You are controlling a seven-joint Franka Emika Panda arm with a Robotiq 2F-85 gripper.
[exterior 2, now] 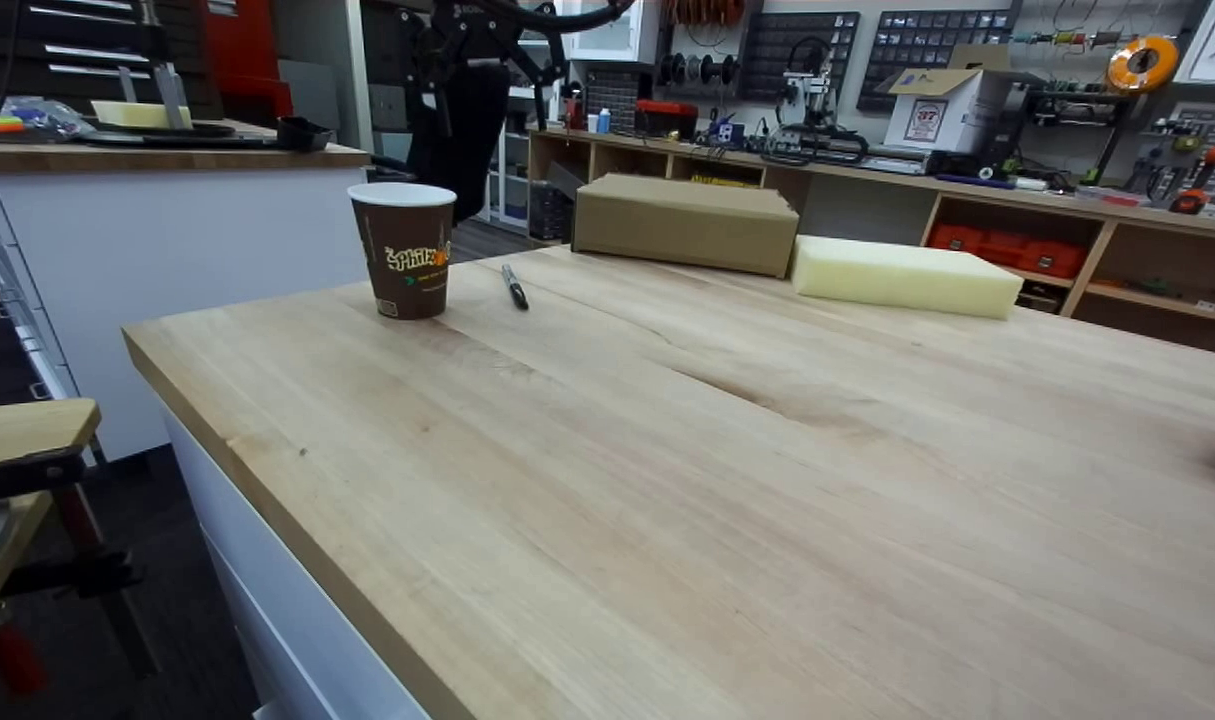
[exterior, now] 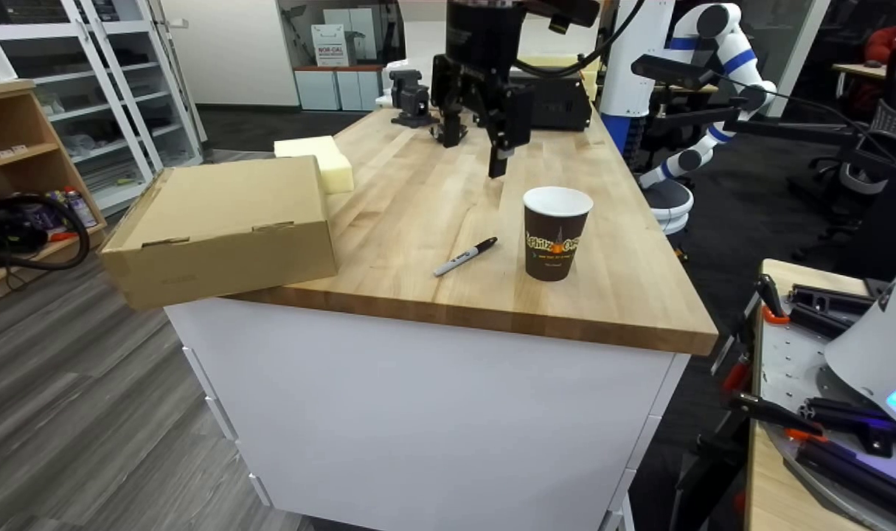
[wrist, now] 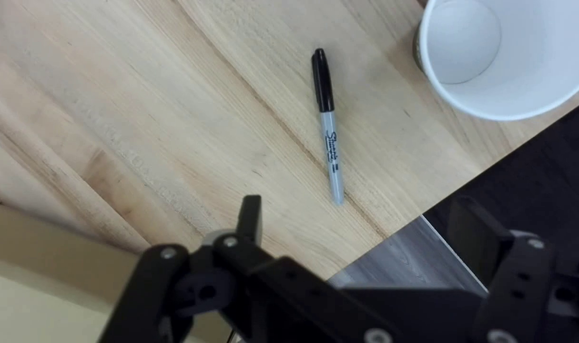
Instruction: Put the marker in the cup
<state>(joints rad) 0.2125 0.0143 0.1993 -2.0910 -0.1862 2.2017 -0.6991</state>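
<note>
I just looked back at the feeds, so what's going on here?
The robot's tool hangs open above the tabletop, holding nothing. The capped marker lies there beside the cup, not touching it and not yet picked up. The cup stands upright near the edge, open at the top. A cardboard box and a pale foam block also sit on the tabletop.
</note>
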